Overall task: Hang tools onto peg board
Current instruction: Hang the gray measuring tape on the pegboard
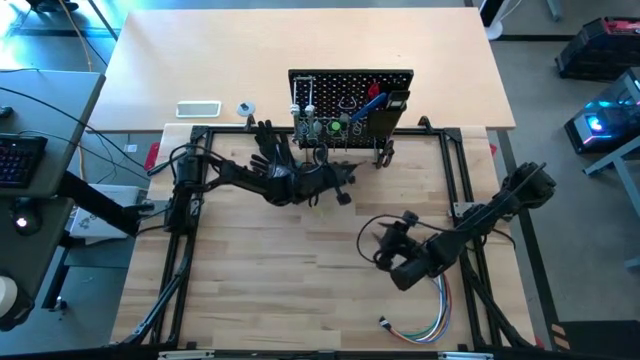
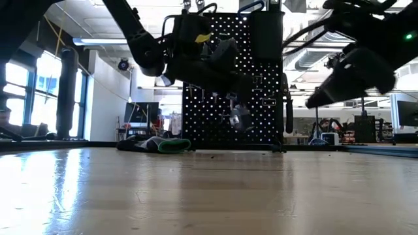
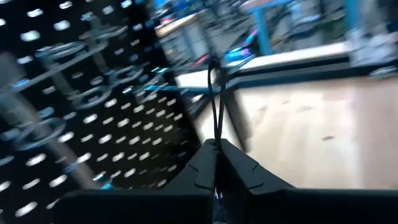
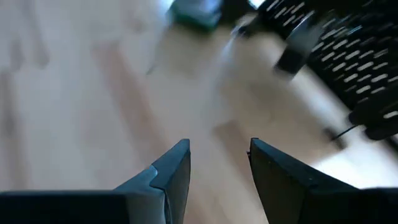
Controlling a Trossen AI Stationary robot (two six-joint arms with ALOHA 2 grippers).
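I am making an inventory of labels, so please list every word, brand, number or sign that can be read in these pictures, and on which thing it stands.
None can be read.
Peg board: no lettering shows.
Hung tools: any markings too small to read.
White flat object on the far table: no text legible.

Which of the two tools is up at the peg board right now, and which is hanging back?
The left tool, shut, is at the peg board. The right tool, open, hangs over bare table.

Light wood-plank surface [image 1: 300, 270]; pale desk [image 1: 300, 40] behind it; grey floor [image 1: 560, 100]; tall bright windows [image 2: 46, 98] — open workshop ceiling with exposed ducts [image 2: 313, 59].
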